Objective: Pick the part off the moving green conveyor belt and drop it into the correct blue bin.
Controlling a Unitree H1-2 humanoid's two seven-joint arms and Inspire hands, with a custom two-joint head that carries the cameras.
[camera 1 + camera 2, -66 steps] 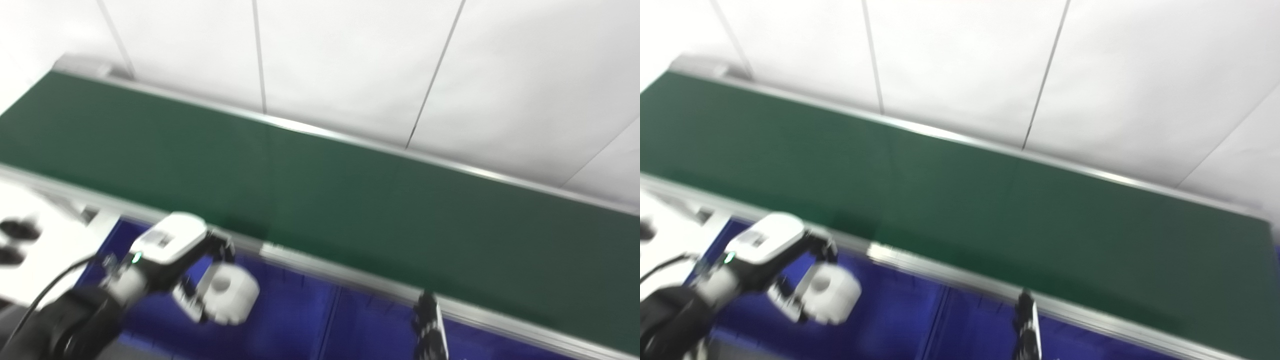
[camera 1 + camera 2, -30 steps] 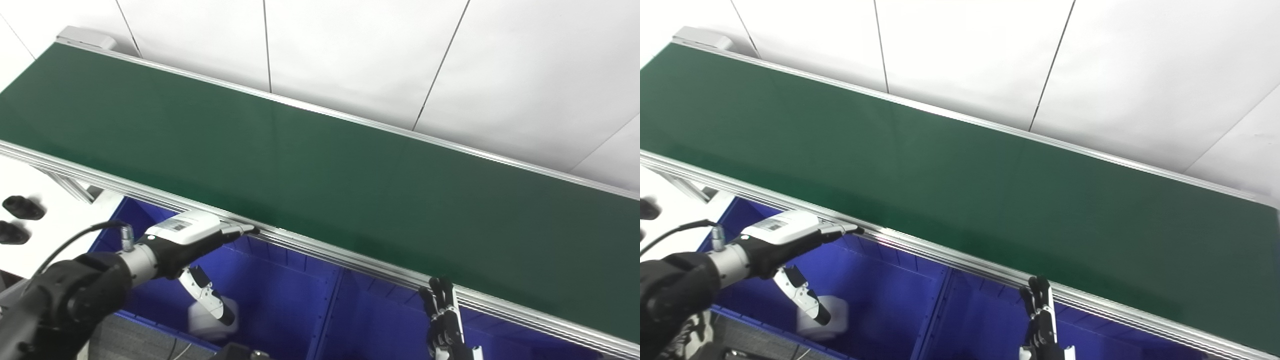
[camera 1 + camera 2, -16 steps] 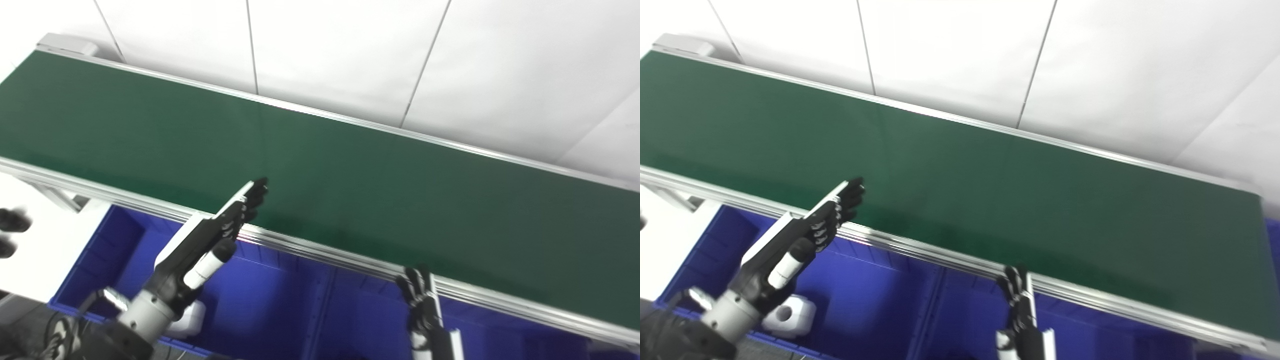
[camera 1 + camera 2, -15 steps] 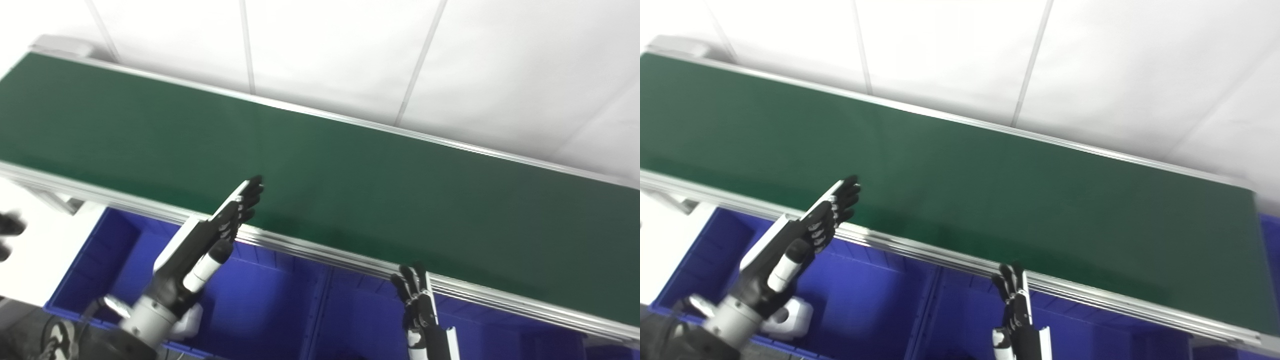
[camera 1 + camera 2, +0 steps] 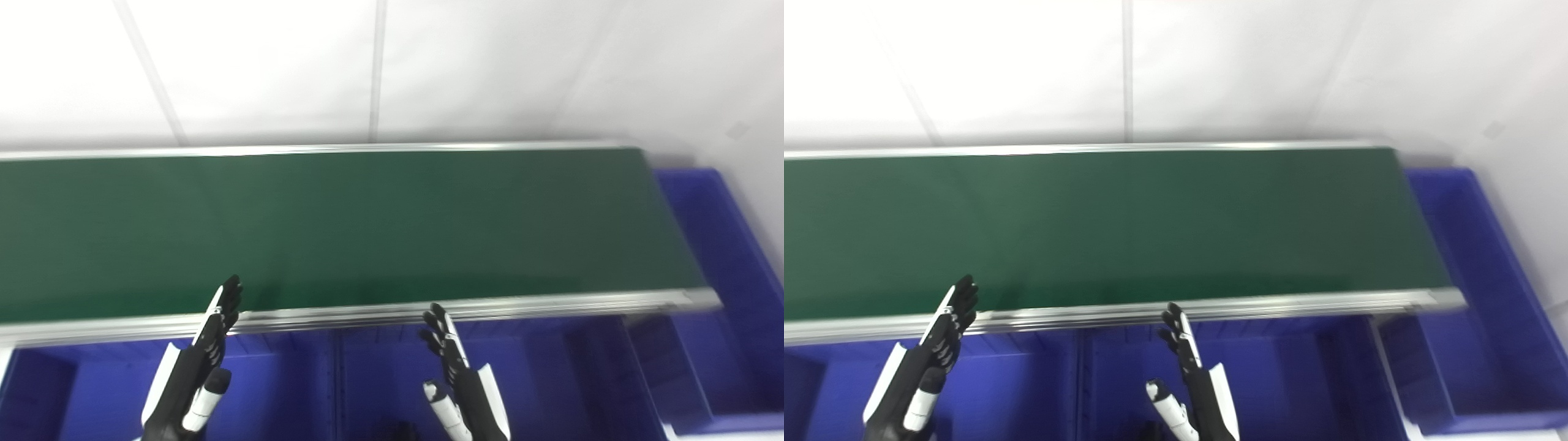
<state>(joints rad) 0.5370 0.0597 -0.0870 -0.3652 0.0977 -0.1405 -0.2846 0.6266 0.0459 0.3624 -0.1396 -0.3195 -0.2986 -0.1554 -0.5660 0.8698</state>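
Observation:
The green conveyor belt (image 5: 343, 226) runs across the picture with no part on it. My left hand (image 5: 196, 367) is raised over the left blue bin (image 5: 98, 392), fingers straight and apart, holding nothing. My right hand (image 5: 462, 383) stands the same way over the middle blue bin (image 5: 539, 373), open and empty. Both sets of fingertips reach up to the belt's near aluminium rail (image 5: 367, 315). No white part shows in either view.
A third blue bin (image 5: 729, 257) sits past the belt's right end. A white panelled wall (image 5: 380, 67) rises behind the belt. The bins line the near side below the rail.
The camera has swung right, so the belt now looks level and its right end shows. The left hand let the white part fall into the left bin and rose open; the part has left view.

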